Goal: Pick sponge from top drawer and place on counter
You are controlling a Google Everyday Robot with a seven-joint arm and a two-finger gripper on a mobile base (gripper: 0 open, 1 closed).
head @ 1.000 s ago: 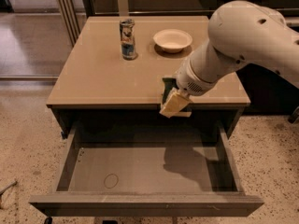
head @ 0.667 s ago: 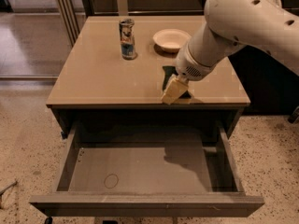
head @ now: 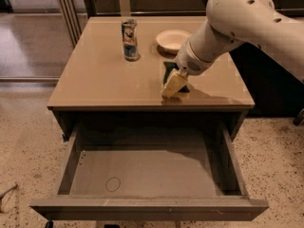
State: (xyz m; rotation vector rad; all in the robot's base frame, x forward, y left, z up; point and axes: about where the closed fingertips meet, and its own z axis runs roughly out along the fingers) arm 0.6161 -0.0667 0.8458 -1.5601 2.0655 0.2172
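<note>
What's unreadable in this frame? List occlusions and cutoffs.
Camera view only:
1) the sponge: mostly hidden by the gripper shut on it over the counter; whether it touches the counter is unclear.
2) the can: label too small to read.
3) the arm: cut off by the top and right edges.
4) the top drawer: rear shadowed under the counter.

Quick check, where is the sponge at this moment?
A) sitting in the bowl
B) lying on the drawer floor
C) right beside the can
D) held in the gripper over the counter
D: the sponge is clamped in the gripper over the counter near its front edge, and the open top drawer shows only a bare floor with a ring mark.
</note>
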